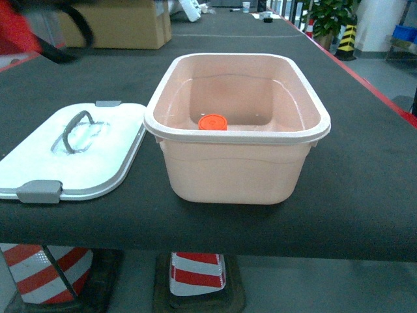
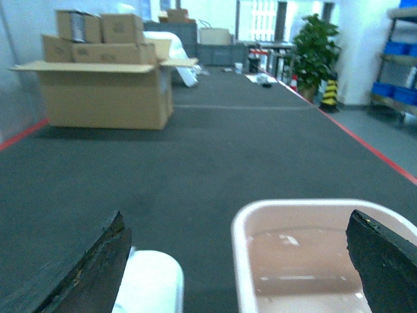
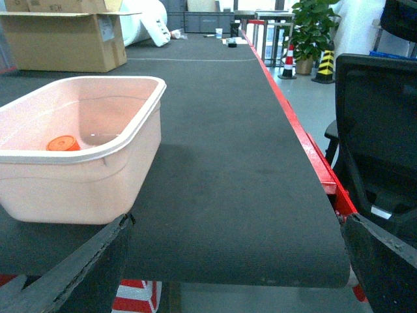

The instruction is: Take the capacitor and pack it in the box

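The orange-topped capacitor (image 1: 212, 122) lies on the floor of the pale pink box (image 1: 228, 173), near its back wall. In the right wrist view the capacitor (image 3: 63, 143) shows inside the box (image 3: 78, 189) at the left. My left gripper (image 2: 236, 218) is open and empty. It hangs above the gap between the white lid (image 2: 153, 280) and the box's left rim (image 2: 300, 205). My right gripper (image 3: 236, 222) is open and empty too, low at the table's front edge and to the right of the box. A blurred red and black shape (image 1: 39, 32) fills the head view's top left corner.
The white lid (image 1: 98, 163) with grey handle and latches lies flat left of the box. A brown cardboard carton (image 1: 124, 26) stands at the back left. The table's red edge (image 1: 371, 85) runs along the right. A black chair (image 3: 378, 130) stands beyond it. Striped cones (image 1: 195, 274) sit below the front edge.
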`<state>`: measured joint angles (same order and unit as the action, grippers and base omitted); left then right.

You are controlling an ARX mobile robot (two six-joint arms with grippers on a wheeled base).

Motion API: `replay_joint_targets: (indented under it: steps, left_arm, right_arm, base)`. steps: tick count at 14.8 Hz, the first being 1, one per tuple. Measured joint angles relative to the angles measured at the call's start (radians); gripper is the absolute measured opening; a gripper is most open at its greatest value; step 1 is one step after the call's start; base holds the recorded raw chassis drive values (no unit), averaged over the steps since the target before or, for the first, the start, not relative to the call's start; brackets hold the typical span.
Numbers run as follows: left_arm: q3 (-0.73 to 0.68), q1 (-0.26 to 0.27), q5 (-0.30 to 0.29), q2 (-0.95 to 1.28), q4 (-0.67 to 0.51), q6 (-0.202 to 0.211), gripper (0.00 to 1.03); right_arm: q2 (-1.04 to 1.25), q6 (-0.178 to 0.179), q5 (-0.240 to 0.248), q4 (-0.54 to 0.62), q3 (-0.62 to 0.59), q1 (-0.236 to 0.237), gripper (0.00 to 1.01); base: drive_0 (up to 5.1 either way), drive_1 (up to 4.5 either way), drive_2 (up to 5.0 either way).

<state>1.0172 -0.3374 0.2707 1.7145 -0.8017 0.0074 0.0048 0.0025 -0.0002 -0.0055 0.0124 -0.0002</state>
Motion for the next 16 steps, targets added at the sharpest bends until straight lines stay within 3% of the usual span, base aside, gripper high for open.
replay_joint_targets:
  steps: [8,10,12,13,14,15,16]
  left_arm:
    - [-0.116,0.148,-0.029,-0.133,-0.039,0.001,0.98]
    - [-0.165,0.229,-0.054,-0.116,-0.068,0.019,0.98]
    - [-0.180,0.318,-0.063,0.050,-0.118,0.023,0.98]
    - [-0.098,0.335,-0.095,0.224,-0.111,0.020,0.98]
    - [0.098,0.330,-0.105,0.480,-0.056,0.024,0.98]
    - [0.237,0.333,-0.116,0.618,-0.007,0.028,0.98]
    - [0.269,0.334,-0.123,0.637,0.010,0.029,0.98]
  right_arm:
    - [0.000,0.000,0.000,0.000,0.000,0.000,0.98]
    - [0.000,0.000,0.000,0.000,0.000,0.000,0.98]
    - [0.000,0.000,0.000,0.000,0.000,0.000,0.98]
    - [0.000,0.000,0.000,0.000,0.000,0.000,0.98]
    - [0.000,0.000,0.000,0.000,0.000,0.000,0.98]
    - [0.000,0.000,0.000,0.000,0.000,0.000,0.98]
    - [0.000,0.000,0.000,0.000,0.000,0.000,0.98]
  base:
    - [0.0,0.00,0.0]
    - [0.0,0.00,0.0]
    - [0.0,0.00,0.0]
    - [0.0,0.00,0.0]
    - [0.0,0.00,0.0]
    - [0.0,0.00,0.0]
    - [0.0,0.00,0.0]
